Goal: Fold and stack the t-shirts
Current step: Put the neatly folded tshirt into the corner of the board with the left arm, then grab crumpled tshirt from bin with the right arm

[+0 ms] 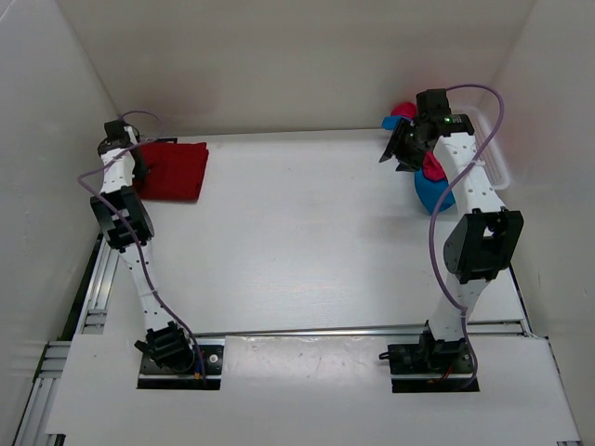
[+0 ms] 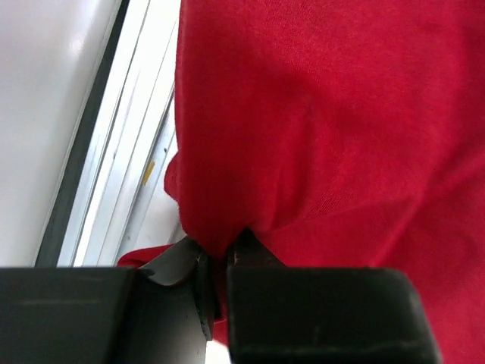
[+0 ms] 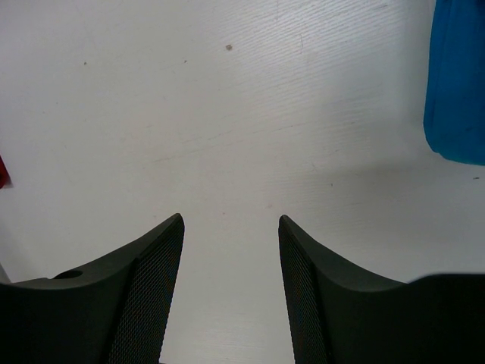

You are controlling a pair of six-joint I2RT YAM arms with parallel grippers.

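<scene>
The dark red t-shirt (image 1: 174, 170) lies folded at the table's back left and fills the left wrist view (image 2: 333, 114). My left gripper (image 1: 141, 171) sits at its left edge, shut on a pinched fold of the red cloth (image 2: 217, 254). At the back right, the blue t-shirt (image 1: 433, 193) lies bunched with the pink t-shirt (image 1: 403, 111) beside the right arm. My right gripper (image 1: 396, 152) hovers just left of that heap. Its jaws (image 3: 231, 220) stand open over bare table with nothing between them. The blue cloth (image 3: 458, 83) shows at the right edge of the right wrist view.
A white mesh basket (image 1: 495, 153) stands against the right wall behind the heap. White walls close in the table on the left, back and right. A metal rail (image 2: 114, 152) runs along the table's left edge.
</scene>
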